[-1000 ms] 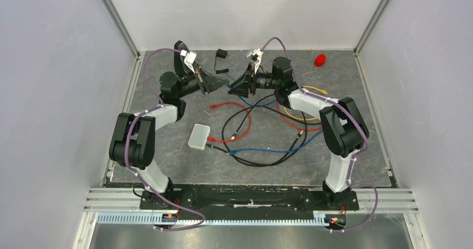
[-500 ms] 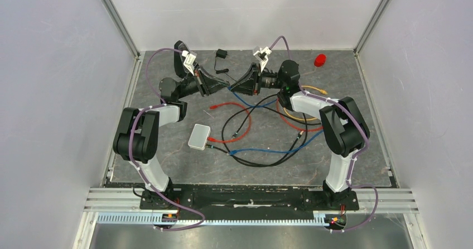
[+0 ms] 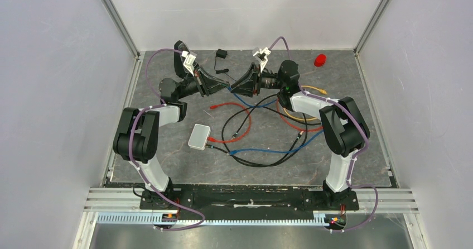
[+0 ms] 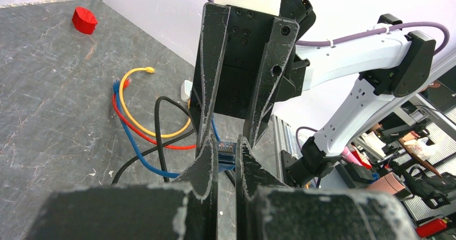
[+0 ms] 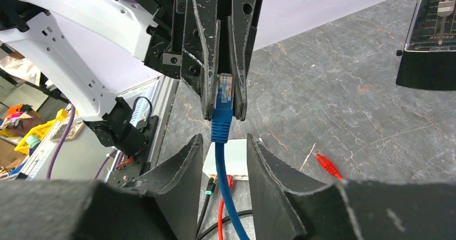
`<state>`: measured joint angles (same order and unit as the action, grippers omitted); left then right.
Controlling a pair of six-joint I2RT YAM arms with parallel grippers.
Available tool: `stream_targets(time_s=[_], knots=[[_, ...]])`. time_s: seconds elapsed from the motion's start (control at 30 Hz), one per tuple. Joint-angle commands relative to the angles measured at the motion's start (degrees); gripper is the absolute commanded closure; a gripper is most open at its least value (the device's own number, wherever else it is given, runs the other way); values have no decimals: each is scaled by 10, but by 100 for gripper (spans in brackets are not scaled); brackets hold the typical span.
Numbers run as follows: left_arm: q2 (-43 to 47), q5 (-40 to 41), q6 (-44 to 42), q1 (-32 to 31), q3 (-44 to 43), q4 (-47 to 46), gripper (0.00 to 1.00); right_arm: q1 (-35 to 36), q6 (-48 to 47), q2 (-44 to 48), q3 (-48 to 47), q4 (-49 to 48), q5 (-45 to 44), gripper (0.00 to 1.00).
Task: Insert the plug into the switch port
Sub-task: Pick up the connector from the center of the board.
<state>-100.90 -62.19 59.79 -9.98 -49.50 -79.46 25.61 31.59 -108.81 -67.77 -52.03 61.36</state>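
The plug (image 5: 225, 89) is the clear-tipped blue end of a blue cable (image 5: 223, 167). My left gripper (image 4: 227, 143) is shut on it, raised over the back of the mat, and the plug (image 4: 227, 153) shows between its tips. My right gripper (image 5: 220, 140) faces it tip to tip. Its jaws stand open on either side of the hanging blue cable, with a gap on each side. The two meet left gripper (image 3: 222, 83) to right gripper (image 3: 235, 86) in the top view. The pale switch box (image 3: 199, 137) lies flat nearer the arms. Its port edge (image 5: 236, 176) holds a red and a black plug.
Red, black, blue and yellow cables (image 3: 262, 132) loop over the middle and right of the mat. A loose red plug (image 5: 327, 164) lies on the mat. A black wedge-shaped device (image 5: 430, 35) stands at the back, and a red puck (image 3: 319, 60) sits at the back right.
Over the last second both grippers have stayed close together, tip to tip, toward the back of the mat. The right wrist has turned and risen. Little has moved in the last half second.
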Motion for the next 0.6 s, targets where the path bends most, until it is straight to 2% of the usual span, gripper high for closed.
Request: stream_targets(time_s=[0.0, 0.27, 0.37, 0.4, 0.47, 0.5, 0.57], knots=[[-2, -9, 21, 2, 1, -41, 98, 7, -14, -2, -10, -2, -6, 64], [0, -7, 20, 2, 4, -35, 98, 17, -8, -13, -25, 3, -8, 71], [1, -8, 19, 2, 4, -34, 98, 17, -12, -9, -20, -4, -9, 96], [2, -8, 19, 2, 3, -33, 98, 18, -16, -4, -14, -9, -10, 100], [5, -6, 18, 4, 3, -23, 96, 17, -17, 8, 3, -32, -20, 100], [8, 0, 15, 7, 2, -7, 88, 17, -25, 17, 6, -30, -26, 100], [25, 20, 6, 17, 4, 42, 63, 13, -77, 36, 5, 16, -53, 100]])
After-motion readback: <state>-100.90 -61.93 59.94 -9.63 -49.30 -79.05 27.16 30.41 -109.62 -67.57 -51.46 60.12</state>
